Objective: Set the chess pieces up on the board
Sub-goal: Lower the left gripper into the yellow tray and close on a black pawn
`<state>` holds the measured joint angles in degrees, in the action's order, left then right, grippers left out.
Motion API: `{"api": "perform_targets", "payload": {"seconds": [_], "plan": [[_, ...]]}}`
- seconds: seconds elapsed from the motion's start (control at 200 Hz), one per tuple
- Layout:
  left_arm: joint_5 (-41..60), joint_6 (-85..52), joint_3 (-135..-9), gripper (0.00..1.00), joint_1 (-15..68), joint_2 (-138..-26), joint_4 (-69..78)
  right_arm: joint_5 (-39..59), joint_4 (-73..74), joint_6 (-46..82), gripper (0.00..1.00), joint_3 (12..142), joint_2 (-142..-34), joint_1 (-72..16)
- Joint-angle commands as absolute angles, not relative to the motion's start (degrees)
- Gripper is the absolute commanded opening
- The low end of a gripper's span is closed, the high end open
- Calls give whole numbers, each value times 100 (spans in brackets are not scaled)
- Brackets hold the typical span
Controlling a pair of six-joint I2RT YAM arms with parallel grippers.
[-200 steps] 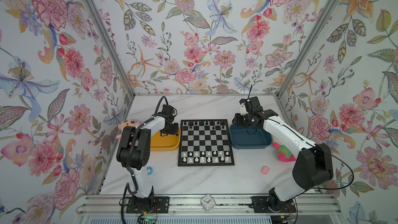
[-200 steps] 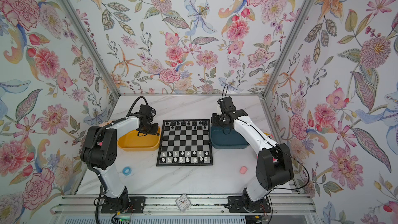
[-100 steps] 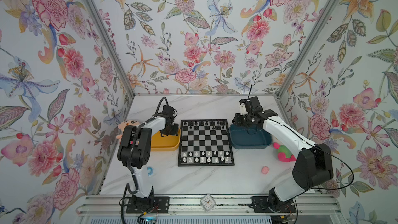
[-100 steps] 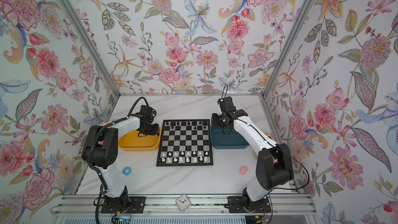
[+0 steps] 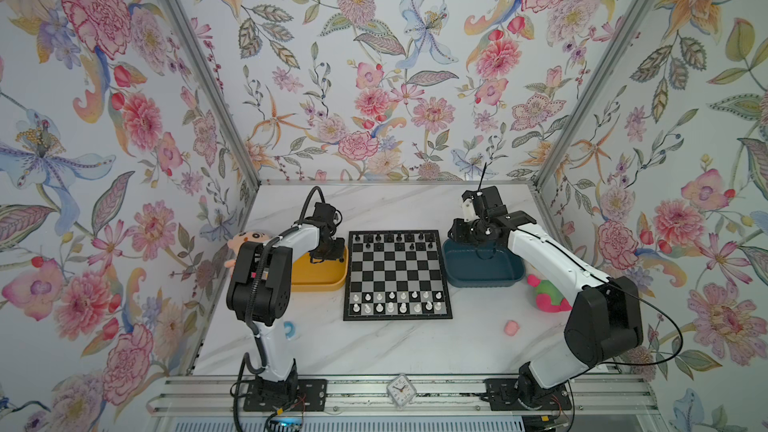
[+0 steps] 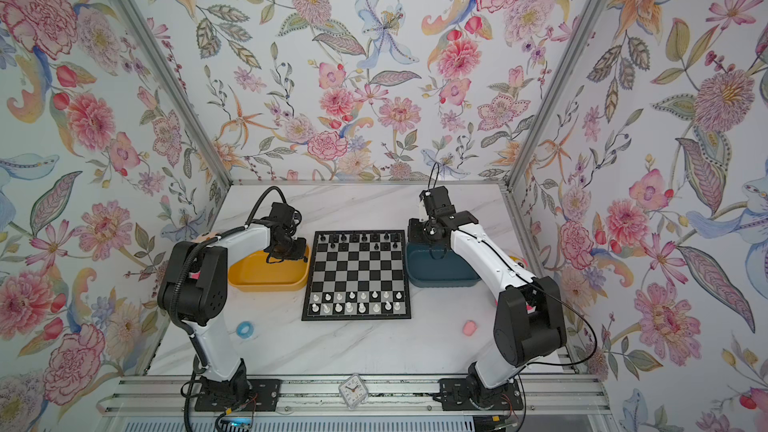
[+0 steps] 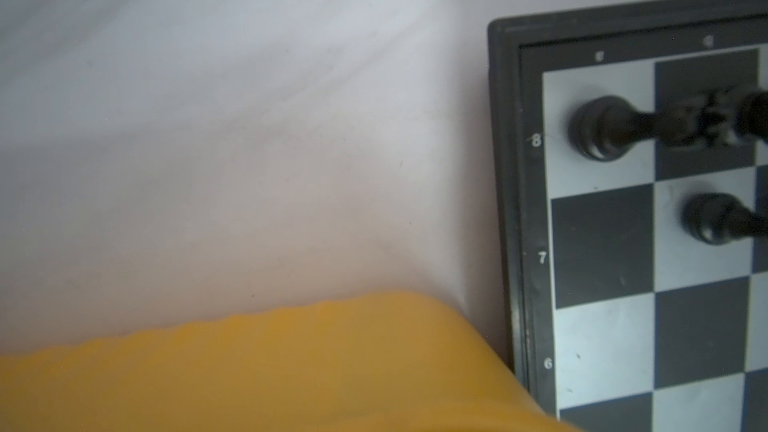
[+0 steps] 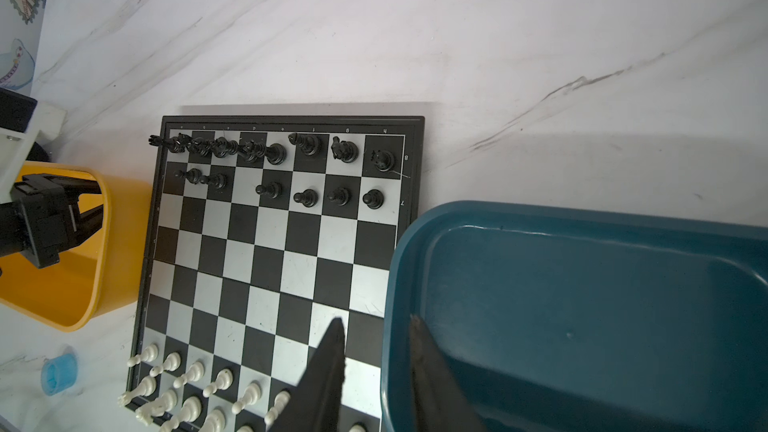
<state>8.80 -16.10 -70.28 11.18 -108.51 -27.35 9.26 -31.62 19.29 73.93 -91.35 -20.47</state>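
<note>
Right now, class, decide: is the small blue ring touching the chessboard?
Apart. In a top view, bare marble table shows between the blue ring and the chessboard frame.

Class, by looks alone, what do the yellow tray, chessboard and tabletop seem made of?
Yellow tray: likely moulded plastic, matte, rounded rim. Chessboard: plastic-looking frame, silvery scuffed squares, perhaps metal-faced. Tabletop: marble-look, grey veins, smooth; real stone or laminate unclear.
</note>
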Motion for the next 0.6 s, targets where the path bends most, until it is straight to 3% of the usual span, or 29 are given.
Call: {"api": "perform_targets", "payload": {"seconds": [0.0,0.596], "plan": [[859,-1652,-7163,2,1054,-10835,-2845,1002,-3102,1934,29,7419,-9202,-2005],[497,-1723,-7233,0,1125,-9959,-3159,1072,-2953,1910,28,7262,-9059,-2014]]}}
